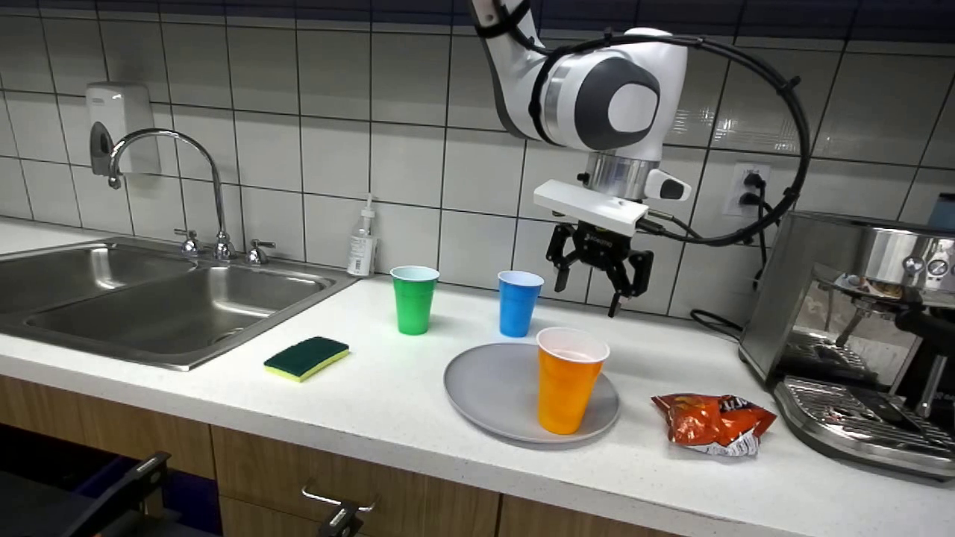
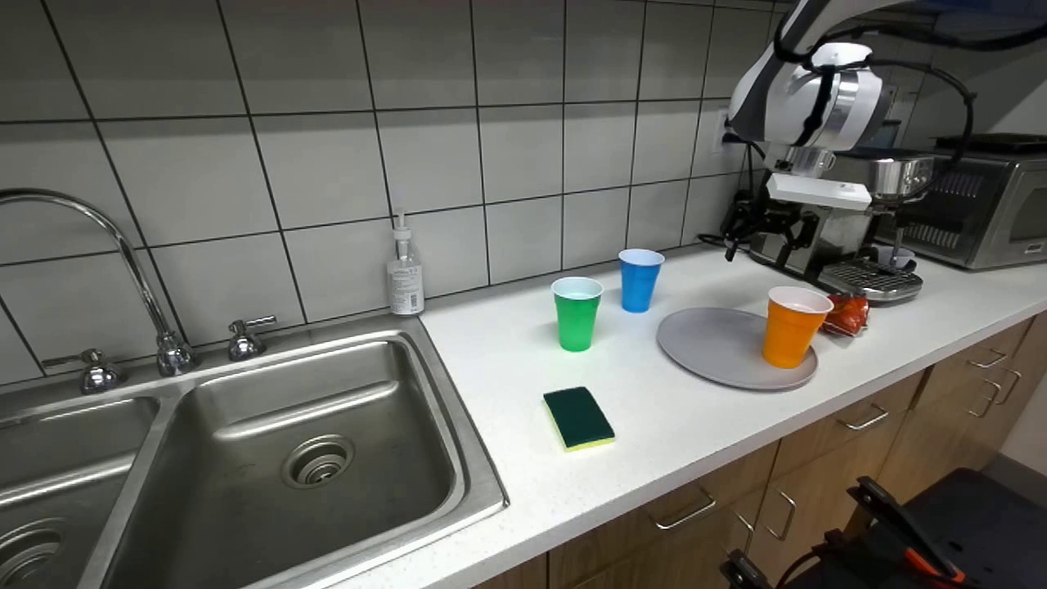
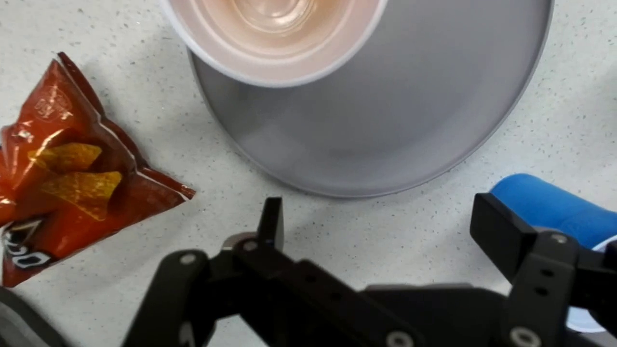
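Gripper point(image 1: 588, 292): was held spread above counter point(image 1: 403, 395).
Blue cup point(image 3: 544, 202): was seen lower, partly covered by a finger point(image 3: 501, 231) in wrist view.
Orange cup point(image 1: 568, 391): was noted on gray plate point(image 1: 485, 388), below gripper height.

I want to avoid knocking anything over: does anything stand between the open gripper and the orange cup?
Nothing visible stands between the gripper and the orange cup; the gray plate lies flat beneath the cup. The blue cup stands off to one side.
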`<state>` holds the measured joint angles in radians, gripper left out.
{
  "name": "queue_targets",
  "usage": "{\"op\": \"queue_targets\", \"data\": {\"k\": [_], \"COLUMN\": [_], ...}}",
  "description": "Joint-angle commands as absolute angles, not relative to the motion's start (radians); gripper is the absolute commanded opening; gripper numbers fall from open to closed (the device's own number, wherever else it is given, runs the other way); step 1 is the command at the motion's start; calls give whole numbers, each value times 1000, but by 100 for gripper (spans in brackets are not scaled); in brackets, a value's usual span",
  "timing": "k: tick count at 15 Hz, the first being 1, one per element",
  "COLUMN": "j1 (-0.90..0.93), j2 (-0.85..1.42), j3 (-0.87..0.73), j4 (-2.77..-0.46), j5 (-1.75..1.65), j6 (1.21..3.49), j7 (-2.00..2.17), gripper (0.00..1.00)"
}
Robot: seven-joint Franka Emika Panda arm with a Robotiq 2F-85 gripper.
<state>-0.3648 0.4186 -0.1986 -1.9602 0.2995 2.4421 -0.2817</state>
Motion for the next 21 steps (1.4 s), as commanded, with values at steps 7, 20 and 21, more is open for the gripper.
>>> {"op": "queue_targets", "data": {"k": [7,20,21], "j1": [-369,-334,-333], "j2": [558,676,684], "j3": [-105,-72,-75], "j4": [-1785,-1596,-1581], "j5": [333,311,306], "j6": [2440,2442,2438], "j7": [-190,-87,-79], "gripper": [100,100,100]}}
